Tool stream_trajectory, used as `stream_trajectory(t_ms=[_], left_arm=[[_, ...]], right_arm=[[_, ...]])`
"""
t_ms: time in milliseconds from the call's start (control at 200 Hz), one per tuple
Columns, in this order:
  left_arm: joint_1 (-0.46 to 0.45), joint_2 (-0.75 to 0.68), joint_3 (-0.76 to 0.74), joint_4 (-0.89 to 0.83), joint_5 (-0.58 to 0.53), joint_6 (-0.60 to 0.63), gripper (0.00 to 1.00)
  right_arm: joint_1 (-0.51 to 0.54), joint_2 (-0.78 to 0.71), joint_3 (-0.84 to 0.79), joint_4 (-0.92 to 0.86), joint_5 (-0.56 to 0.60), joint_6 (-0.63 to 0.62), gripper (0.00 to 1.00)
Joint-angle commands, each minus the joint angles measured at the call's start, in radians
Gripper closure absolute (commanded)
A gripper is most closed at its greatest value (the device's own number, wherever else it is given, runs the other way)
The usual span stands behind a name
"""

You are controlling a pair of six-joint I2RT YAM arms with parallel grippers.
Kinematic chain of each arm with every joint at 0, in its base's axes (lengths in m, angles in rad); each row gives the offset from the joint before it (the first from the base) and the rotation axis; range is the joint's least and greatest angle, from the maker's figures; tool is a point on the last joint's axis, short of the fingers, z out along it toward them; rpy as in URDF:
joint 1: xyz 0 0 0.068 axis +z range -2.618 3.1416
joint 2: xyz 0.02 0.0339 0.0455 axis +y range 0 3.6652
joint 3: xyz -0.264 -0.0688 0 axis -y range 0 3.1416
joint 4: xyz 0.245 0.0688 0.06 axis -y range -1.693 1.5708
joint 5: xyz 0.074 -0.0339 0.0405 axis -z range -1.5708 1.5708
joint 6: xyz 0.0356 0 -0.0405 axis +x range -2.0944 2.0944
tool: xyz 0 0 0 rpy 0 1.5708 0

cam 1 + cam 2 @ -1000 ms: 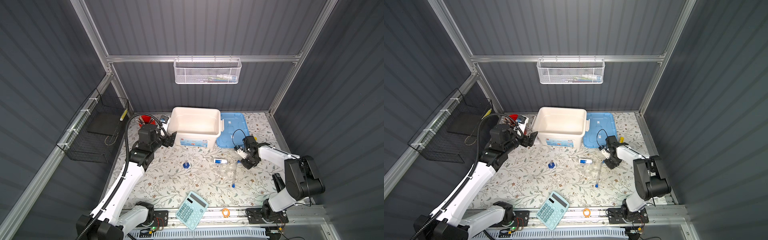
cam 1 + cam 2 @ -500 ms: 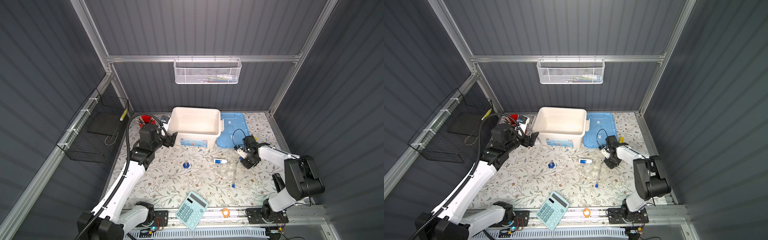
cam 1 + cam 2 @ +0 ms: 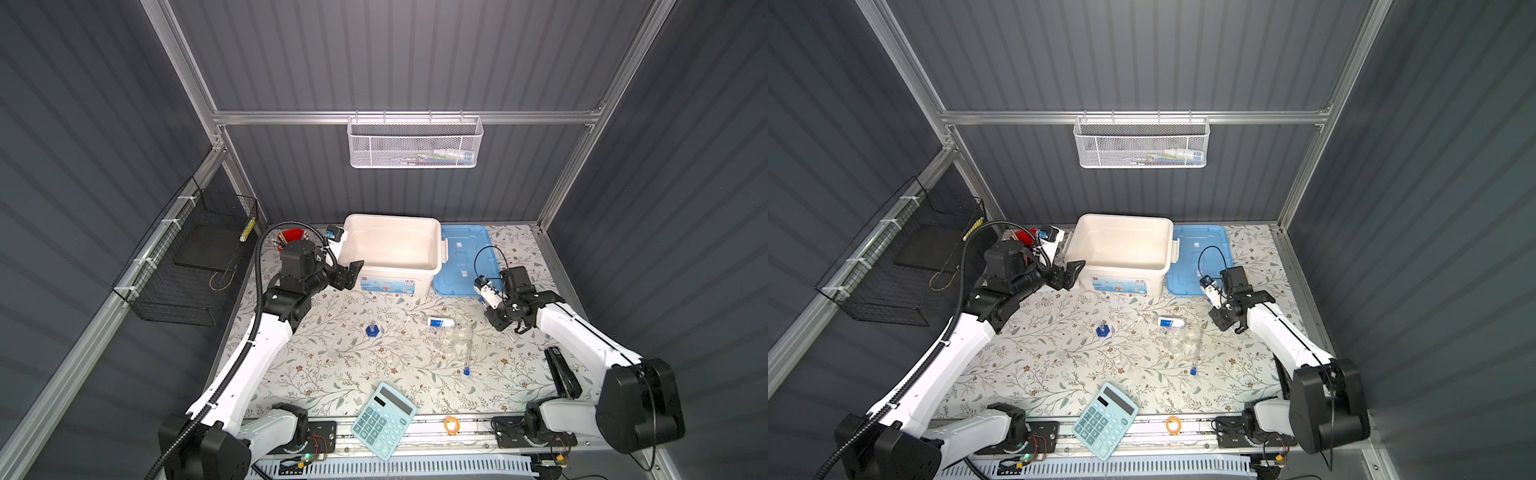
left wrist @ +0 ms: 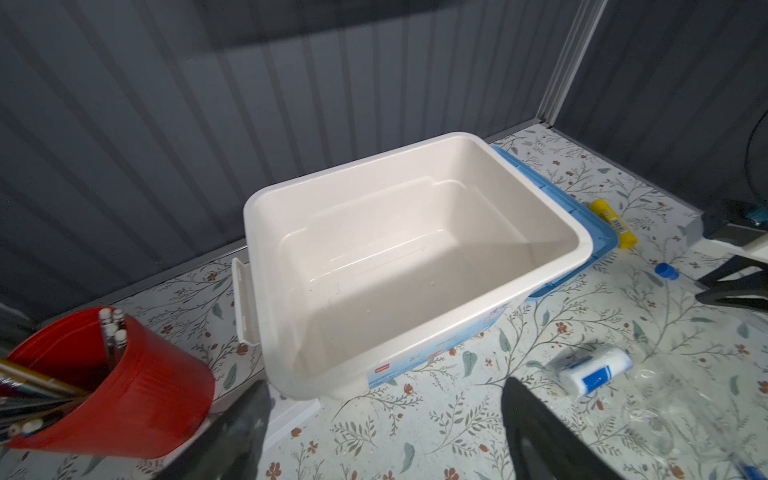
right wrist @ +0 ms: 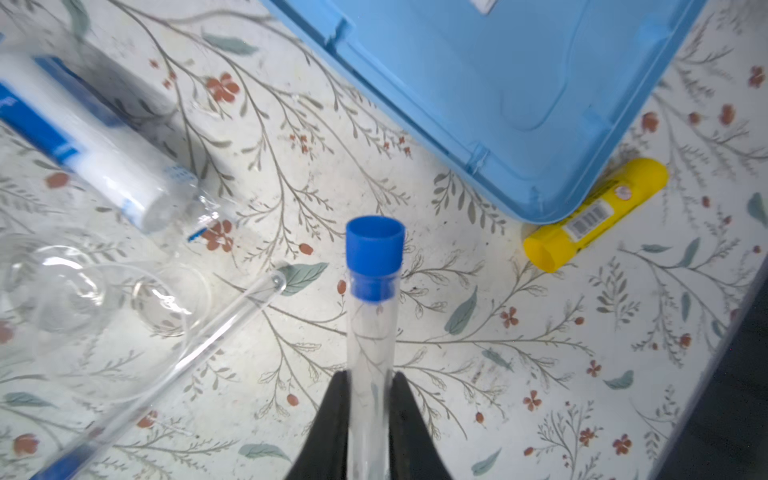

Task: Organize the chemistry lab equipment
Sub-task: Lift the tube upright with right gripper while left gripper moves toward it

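Observation:
My right gripper is shut on a clear, blue-capped test tube, low over the mat in front of the blue lid. In both top views it sits at the right. A second test tube lies on the mat beside clear flasks and a blue-white labelled bottle on its side. The slim cylinder on a blue foot stands mid-mat. My left gripper hangs open and empty by the front left corner of the white bin.
A red cup of pens stands left of the bin. A yellow glue stick lies by the lid's corner. A teal calculator, an orange ring and a black stapler are near the front edge.
The right jaws have closed onto the test tube. The left gripper has drifted slightly right, toward the bin, still open.

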Motion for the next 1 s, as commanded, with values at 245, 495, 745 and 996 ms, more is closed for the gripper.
stream_trajectory(t_ms=[245, 495, 745, 996], left_arm=[[-0.115, 0.103, 0.051, 0.147, 0.259, -0.168, 0.2], [-0.241, 0.235, 0.081, 0.306, 0.338, -0.266, 0.22], [-0.267, 0.291, 0.081, 0.472, 0.42, -0.388, 0.25], [-0.296, 0.348, 0.09, 0.576, 0.47, -0.462, 0.27]], right_arm=[[0.059, -0.187, 0.063, 0.067, -0.152, 0.078, 0.87], [0.184, -0.177, 0.126, 0.14, -0.145, 0.112, 0.88], [0.25, -0.186, 0.155, 0.221, -0.177, 0.143, 0.89], [0.302, -0.174, 0.162, 0.3, -0.199, 0.169, 0.89]])
